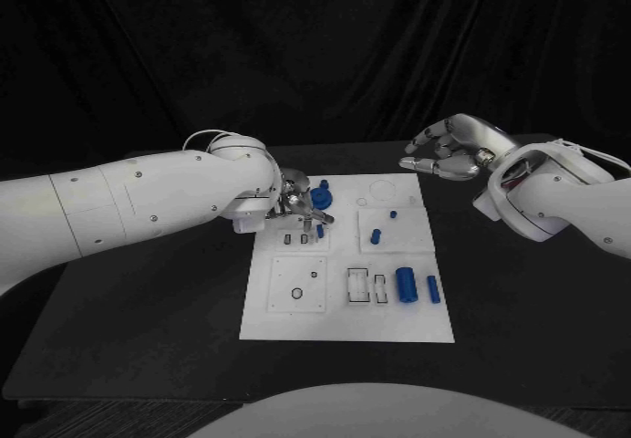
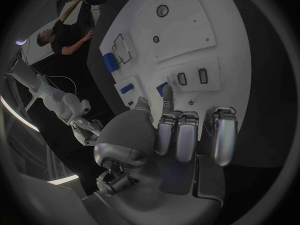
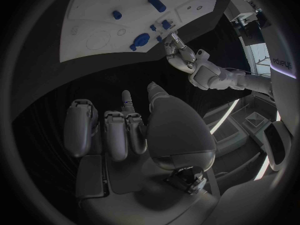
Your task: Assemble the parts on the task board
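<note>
head view first: we see the white task board [image 1: 348, 319] lying in the middle of the black counter [image 1: 145, 328]. our left hand [image 1: 297, 208] is down over the board's upper left part, its fingertips [image 1: 315, 216] hovering over a small blue part [image 1: 320, 231] just above a pair of dark slots [image 1: 296, 239]. the left arm [image 1: 131, 205] covers the counter left of the board and hides the board's upper left corner. beside the hand stands a blue knobbed part [image 1: 324, 193]. two small blue pegs [image 1: 375, 236] sit in the upper right panel, near a faint round recess [image 1: 381, 191]. lower down, a thick blue cylinder [image 1: 407, 284] and a thinner blue pin [image 1: 433, 289] lie side by side, right of two rectangular outlines [image 1: 357, 285]. a small dark ring [image 1: 297, 294] marks the lower left panel.

our right hand [image 1: 451, 149] hangs above the counter beyond the board's upper right corner, well apart from every part, fingers curled inward and holding nothing.
</note>
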Robot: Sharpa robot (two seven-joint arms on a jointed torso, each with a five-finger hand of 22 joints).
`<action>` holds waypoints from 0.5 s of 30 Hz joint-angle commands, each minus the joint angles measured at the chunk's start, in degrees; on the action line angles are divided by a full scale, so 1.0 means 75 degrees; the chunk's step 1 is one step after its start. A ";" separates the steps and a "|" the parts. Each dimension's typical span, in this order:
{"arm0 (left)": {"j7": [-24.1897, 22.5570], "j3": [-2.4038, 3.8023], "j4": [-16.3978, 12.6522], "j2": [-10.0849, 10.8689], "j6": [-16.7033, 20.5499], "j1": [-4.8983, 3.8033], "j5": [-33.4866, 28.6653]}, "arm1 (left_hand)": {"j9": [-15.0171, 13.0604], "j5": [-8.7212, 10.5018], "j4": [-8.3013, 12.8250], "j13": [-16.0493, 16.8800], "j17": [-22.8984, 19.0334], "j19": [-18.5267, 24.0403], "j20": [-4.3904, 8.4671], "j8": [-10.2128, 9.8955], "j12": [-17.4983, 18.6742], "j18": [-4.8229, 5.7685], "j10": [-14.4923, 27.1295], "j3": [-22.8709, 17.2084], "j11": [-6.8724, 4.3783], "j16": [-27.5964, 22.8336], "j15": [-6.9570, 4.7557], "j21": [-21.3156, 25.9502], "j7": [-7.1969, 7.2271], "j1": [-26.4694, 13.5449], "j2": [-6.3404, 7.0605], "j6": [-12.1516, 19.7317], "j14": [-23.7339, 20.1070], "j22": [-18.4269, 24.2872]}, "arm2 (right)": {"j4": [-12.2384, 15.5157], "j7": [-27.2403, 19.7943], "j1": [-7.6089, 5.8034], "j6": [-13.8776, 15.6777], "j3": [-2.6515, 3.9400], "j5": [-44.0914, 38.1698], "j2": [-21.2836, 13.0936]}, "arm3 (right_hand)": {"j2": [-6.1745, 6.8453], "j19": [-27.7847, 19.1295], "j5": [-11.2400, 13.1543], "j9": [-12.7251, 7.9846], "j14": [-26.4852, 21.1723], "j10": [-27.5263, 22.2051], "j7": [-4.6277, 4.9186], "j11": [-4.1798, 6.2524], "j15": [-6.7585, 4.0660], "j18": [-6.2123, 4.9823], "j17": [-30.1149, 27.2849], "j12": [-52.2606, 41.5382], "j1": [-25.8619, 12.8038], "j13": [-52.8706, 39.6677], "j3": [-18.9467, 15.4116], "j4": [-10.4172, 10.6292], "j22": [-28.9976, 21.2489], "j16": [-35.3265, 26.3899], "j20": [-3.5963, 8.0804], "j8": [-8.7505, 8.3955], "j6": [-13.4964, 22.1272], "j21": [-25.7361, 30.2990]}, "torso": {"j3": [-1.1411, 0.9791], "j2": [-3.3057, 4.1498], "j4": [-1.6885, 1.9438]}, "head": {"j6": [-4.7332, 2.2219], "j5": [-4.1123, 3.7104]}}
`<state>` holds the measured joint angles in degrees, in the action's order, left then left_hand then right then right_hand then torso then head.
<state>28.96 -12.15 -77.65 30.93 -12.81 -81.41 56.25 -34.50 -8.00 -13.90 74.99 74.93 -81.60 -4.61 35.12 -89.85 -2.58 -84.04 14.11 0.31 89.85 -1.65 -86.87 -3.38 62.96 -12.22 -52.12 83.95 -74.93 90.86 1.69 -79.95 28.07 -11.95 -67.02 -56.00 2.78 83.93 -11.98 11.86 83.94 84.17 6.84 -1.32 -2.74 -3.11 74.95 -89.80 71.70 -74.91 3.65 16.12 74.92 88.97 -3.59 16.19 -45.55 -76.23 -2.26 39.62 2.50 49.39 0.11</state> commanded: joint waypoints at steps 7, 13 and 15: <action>0.0280 0.0008 0.0174 -0.0133 -0.0284 -0.0013 0.0003 | -0.0083 0.0047 0.0003 0.2001 0.2009 0.0014 0.0026 -0.0112 -0.0020 0.0060 -0.0795 -0.0089 -0.0036 0.0020 -0.0062 -0.0012 -0.0008 -0.0037 -0.0041 0.0018 0.0807 -0.1072 | -0.0042 0.0157 0.0025 -0.0165 0.0005 -0.0004 0.0018 | -0.0054 0.0065 -0.0045 -0.0011 0.0762 0.0777 -0.0005 -0.0054 0.0064 -0.0017 0.1802 -0.0027 0.0050 -0.2012 0.0006 -0.0043 0.1436 -0.0048 -0.0036 0.0033 -0.0060 0.0037 | -0.0004 -0.0017 -0.0008 | 0.0081 -0.0001; 0.0246 0.0007 0.0280 -0.0198 -0.0343 -0.0011 0.0003 | -0.0130 0.0033 0.0024 0.2001 0.2009 0.0052 0.0029 -0.0174 -0.0020 0.0050 -0.0795 -0.0138 -0.0031 0.0020 -0.0060 0.0008 -0.0017 -0.0039 -0.0060 0.0054 0.0807 -0.1039 | -0.0084 0.0148 0.0041 -0.0215 0.0005 -0.0004 0.0056 | -0.0054 0.0065 -0.0045 -0.0011 0.0762 0.0777 -0.0005 -0.0054 0.0064 -0.0017 0.1802 -0.0027 0.0050 -0.2012 0.0006 -0.0043 0.1436 -0.0048 -0.0036 0.0033 -0.0060 0.0037 | 0.0002 -0.0018 0.0010 | 0.0081 -0.0017; 0.0216 0.0007 0.0320 -0.0226 -0.0364 -0.0010 0.0003 | -0.0159 0.0015 0.0044 0.2001 0.2009 0.0070 0.0029 -0.0227 -0.0020 0.0046 -0.0795 -0.0172 -0.0027 0.0020 -0.0058 0.0020 -0.0025 -0.0038 -0.0065 0.0081 0.0807 -0.1023 | -0.0091 0.0146 0.0046 -0.0221 0.0005 -0.0004 0.0064 | -0.0054 0.0065 -0.0045 -0.0011 0.0762 0.0777 -0.0005 -0.0054 0.0064 -0.0017 0.1802 -0.0027 0.0050 -0.2012 0.0006 -0.0043 0.1436 -0.0048 -0.0036 0.0033 -0.0060 0.0037 | 0.0002 -0.0018 0.0007 | 0.0081 -0.0023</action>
<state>30.78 -12.15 -75.34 29.44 -14.37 -81.41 56.29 -35.62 -8.00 -13.58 74.99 74.92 -81.39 -4.41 33.60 -89.85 -2.59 -84.03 13.15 0.32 89.85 -1.64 -86.87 -3.63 62.96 -12.22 -51.87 83.94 -74.92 90.23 1.86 -79.75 27.04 -11.95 -67.01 -55.54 2.70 83.93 -12.16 11.86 83.94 83.99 6.84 -1.50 -2.75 -3.11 74.94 -89.80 71.78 -74.91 3.65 16.12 74.91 88.83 -3.59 16.19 -45.55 -76.21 -2.27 39.48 2.53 50.00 -0.03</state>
